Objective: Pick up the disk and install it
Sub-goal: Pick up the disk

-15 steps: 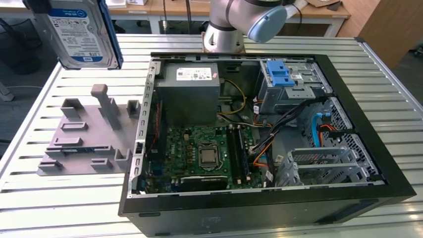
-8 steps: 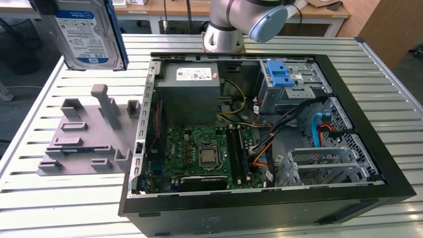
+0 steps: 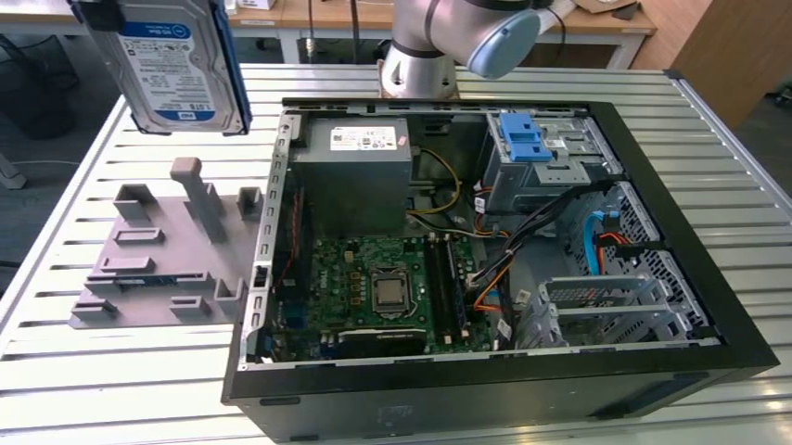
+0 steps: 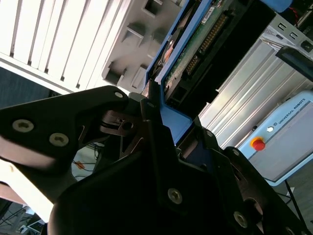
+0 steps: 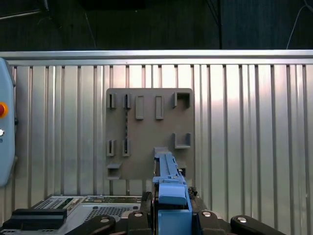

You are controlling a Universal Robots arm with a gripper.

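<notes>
The disk (image 5: 170, 192) edge-on in the gripper (image 5: 171, 218), over grey slotted plate (image 5: 146, 122) on slatted table (image 5: 249, 147).

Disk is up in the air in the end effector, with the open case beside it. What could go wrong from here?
1. The end effector seems to grip the disk by its blue bracket alone; a slip could drop it onto the grey fixture plate below.
2. Loose cables lie by the drive cage inside the computer case; the disk might snag them going in.
</notes>
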